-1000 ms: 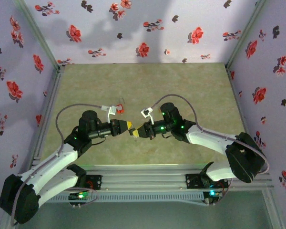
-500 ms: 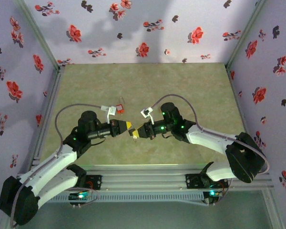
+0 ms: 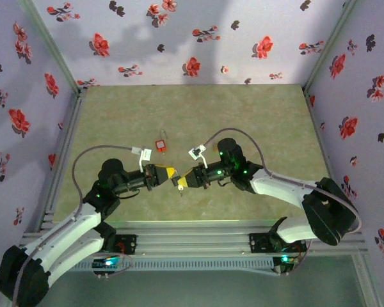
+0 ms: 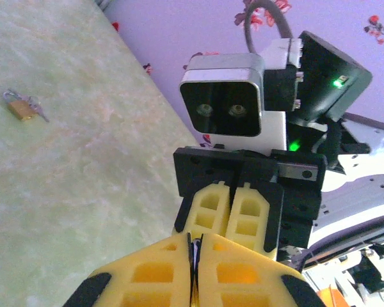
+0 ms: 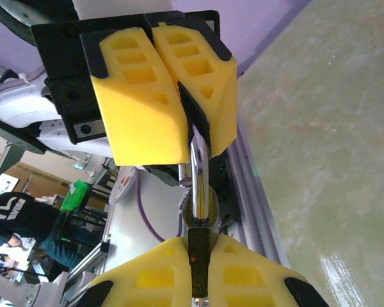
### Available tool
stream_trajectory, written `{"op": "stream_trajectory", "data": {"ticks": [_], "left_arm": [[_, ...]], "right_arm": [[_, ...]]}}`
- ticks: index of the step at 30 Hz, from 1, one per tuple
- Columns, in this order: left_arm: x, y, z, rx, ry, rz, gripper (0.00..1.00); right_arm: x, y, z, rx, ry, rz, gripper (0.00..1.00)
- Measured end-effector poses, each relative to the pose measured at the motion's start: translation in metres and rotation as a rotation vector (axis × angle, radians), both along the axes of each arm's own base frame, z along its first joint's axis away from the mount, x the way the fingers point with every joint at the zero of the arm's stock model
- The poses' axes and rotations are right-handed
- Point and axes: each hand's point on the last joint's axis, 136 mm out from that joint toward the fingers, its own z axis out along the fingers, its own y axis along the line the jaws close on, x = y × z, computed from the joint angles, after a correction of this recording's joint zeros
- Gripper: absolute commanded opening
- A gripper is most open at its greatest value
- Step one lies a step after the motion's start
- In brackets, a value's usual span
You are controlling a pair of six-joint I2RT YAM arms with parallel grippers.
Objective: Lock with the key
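Left arm [image 3: 83,217] now sits further toward lower left; we see left gripper [image 3: 170,173] and right gripper [image 3: 180,181] both clamping a padlock [image 5: 199,185].

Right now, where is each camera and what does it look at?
Top external: above, behind the arms, looking down at the table; both arms, left end effector meeting right end effector.
Left wrist: on the left arm, facing the right end effector; own end effector at bottom, padlock on the table beyond.
Right wrist: on the right arm, facing the left end effector; own end effector pinches a metal piece.
Shared: both wrist views show both end effectors.
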Motion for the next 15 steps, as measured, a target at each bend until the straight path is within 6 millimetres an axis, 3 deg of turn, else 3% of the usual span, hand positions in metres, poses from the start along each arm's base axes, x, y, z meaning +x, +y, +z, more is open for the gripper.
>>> {"op": "stream_trajectory", "data": {"ticks": [15], "left_arm": [[-0.0103,0.0013,0.0078,-0.074,-0.054,-0.033,0.00]], "right_arm": [[-0.0105,0.0000,0.0087,0.033,0.017,0.058,0.00]]}}
